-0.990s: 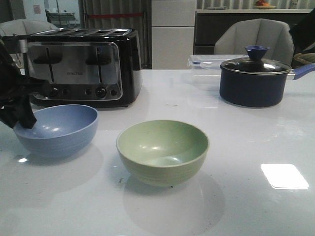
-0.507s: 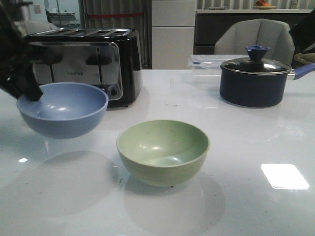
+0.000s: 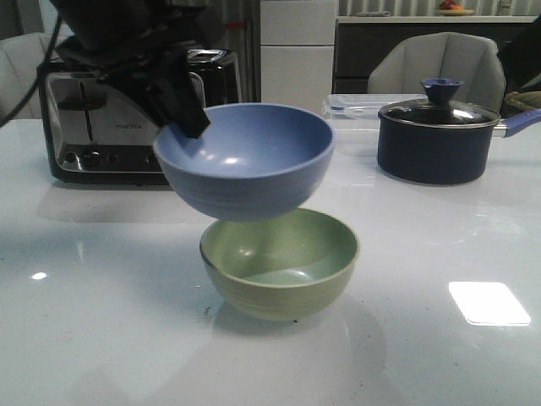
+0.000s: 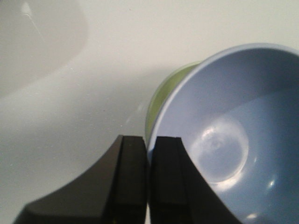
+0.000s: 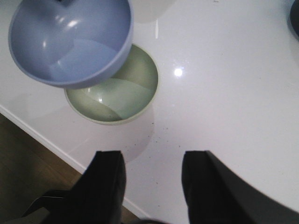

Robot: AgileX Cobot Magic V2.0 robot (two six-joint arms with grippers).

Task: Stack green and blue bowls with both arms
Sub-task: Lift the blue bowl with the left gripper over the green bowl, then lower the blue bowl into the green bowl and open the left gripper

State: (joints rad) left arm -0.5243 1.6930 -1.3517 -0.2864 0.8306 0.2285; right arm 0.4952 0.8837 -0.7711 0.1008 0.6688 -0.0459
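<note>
Lifted since earlier, one blue bowl [image 3: 245, 161], rim pinched by the left hand [image 3: 188, 114], hangs above one green bowl [image 3: 280, 261] on the desk [image 3: 423, 338]; right hand [image 5: 152, 179] spread.

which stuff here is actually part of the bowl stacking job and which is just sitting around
Part of the job:
- blue bowl, held by its rim in the left end effector, above the green one
- green bowl, on the table
- right end effector, open and empty

Just lying about:
- toaster
- navy lidded saucepan
- clear plastic container
- chair
</note>
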